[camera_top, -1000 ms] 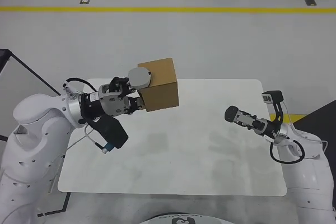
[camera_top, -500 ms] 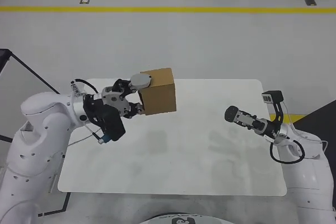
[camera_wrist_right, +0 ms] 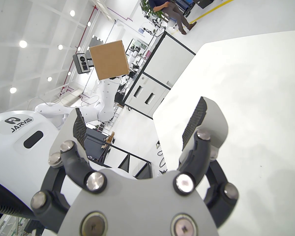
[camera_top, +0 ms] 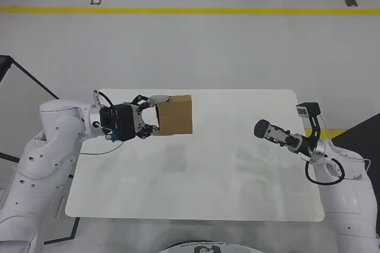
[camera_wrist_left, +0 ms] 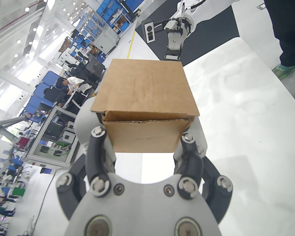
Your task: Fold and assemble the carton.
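A closed brown carton (camera_top: 175,115) is held above the far left part of the white table (camera_top: 202,190). My left gripper (camera_top: 153,116) is shut on the carton's near end, one finger on each side. In the left wrist view the carton (camera_wrist_left: 143,99) fills the centre, its folded flaps facing the camera, clamped between the gripper (camera_wrist_left: 143,133). My right gripper (camera_top: 261,129) hangs over the table's right side, open and holding nothing. The right wrist view shows that open gripper (camera_wrist_right: 140,124) with the carton (camera_wrist_right: 110,59) far off.
The table's rounded edges show on all sides. A yellow floor line (camera_top: 190,10) runs along the far side. A dark frame (camera_top: 6,76) stands to the left of the table.
The left arm has turned and lowered the carton, bringing it from beyond the table's far edge down and inward over the table. The right arm has not moved.
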